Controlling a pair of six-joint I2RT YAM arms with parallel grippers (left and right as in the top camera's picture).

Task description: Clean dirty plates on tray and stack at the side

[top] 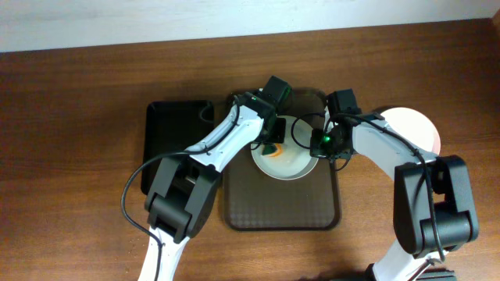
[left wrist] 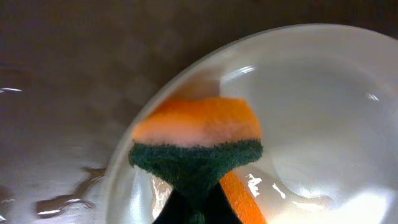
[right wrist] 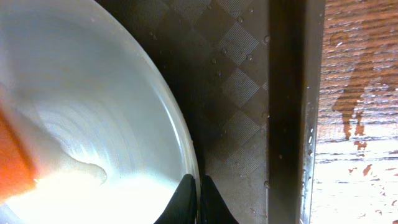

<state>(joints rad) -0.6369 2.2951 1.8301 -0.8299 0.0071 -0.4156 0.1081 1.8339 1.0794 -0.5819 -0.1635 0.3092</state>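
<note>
A white plate [top: 287,162] lies on the dark brown tray [top: 281,207]. My left gripper [top: 268,136] is shut on an orange and green sponge [left wrist: 199,140] and presses it on the plate's inside near its rim [left wrist: 323,81]. My right gripper [top: 326,144] is shut on the plate's right rim [right wrist: 189,168], one finger inside, one outside. The sponge's orange edge shows at the left of the right wrist view [right wrist: 13,165]. Another white plate [top: 414,129] lies on the table right of the tray, partly hidden by my right arm.
A smaller glossy black tray [top: 176,133] lies left of the brown tray. The brown tray's raised right wall [right wrist: 287,112] and wet wooden table [right wrist: 357,112] are beside my right gripper. Water drops lie on the tray.
</note>
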